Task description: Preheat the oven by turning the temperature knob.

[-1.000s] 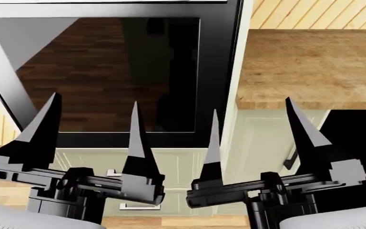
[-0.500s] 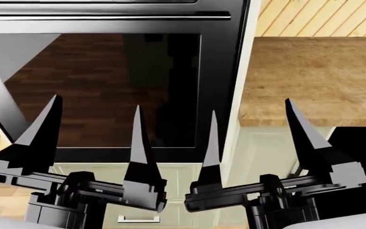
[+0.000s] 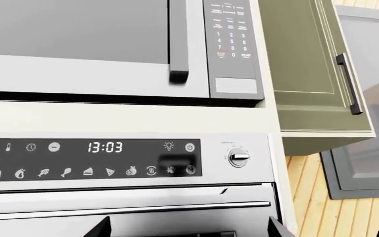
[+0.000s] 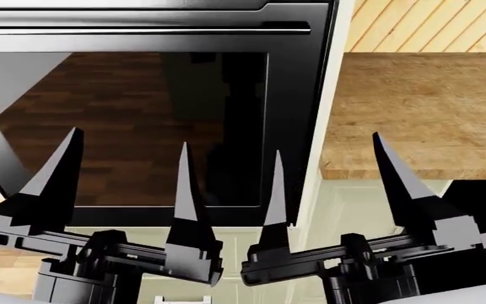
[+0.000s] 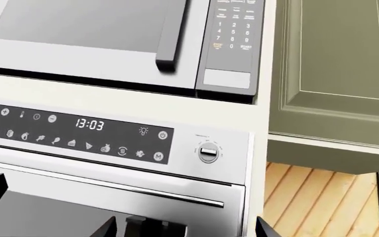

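Note:
The oven (image 4: 142, 126) fills the head view with its dark glass door and long bar handle (image 4: 142, 28). Its silver control panel with a black display reading 13:03 shows in both wrist views. The temperature knob (image 3: 238, 157) is at the panel's right end; it also shows in the right wrist view (image 5: 208, 152). My left gripper (image 4: 123, 171) and right gripper (image 4: 328, 171) are both open and empty, held side by side in front of the lower door, well below the knob.
A microwave (image 3: 110, 44) with a keypad sits above the oven. Green cabinets (image 3: 308, 59) are to its right. A wooden countertop (image 4: 420, 114) lies right of the oven, with pale cabinet fronts (image 4: 344, 209) below.
The head view has risen: the oven door and handle have slid down in the picture and the drawers below have dropped partly out of sight. The grippers stay open.

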